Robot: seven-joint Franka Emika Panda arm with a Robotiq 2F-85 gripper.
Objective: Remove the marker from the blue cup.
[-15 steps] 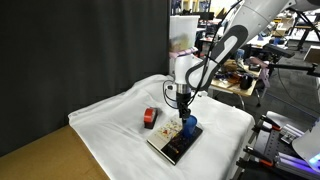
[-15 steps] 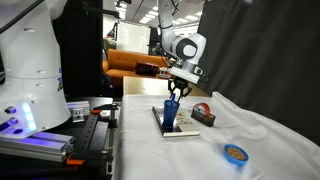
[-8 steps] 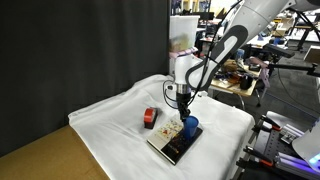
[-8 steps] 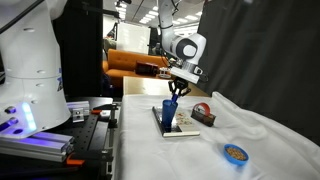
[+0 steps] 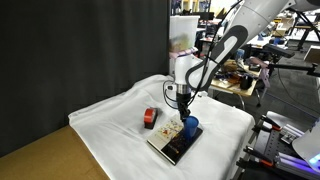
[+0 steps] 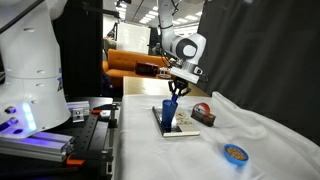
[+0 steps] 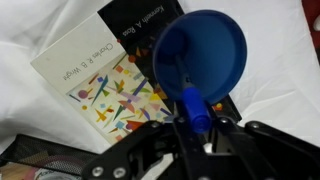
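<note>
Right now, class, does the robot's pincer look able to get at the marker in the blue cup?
Probably yes. In the wrist view the pincer sits directly over the blue cup, the marker pokes up right at it, and nothing blocks the way. Whether it already grips the marker is unclear.

Even indoor light, dark curtain backdrop; the wrist view is softly blurred.

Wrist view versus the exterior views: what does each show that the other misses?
Wrist only: the inside of the blue cup with the marker standing in it. Exterior only: the light-blue bowl, the whole arm. Shared: cup on the book, gripper directly above it.
</note>
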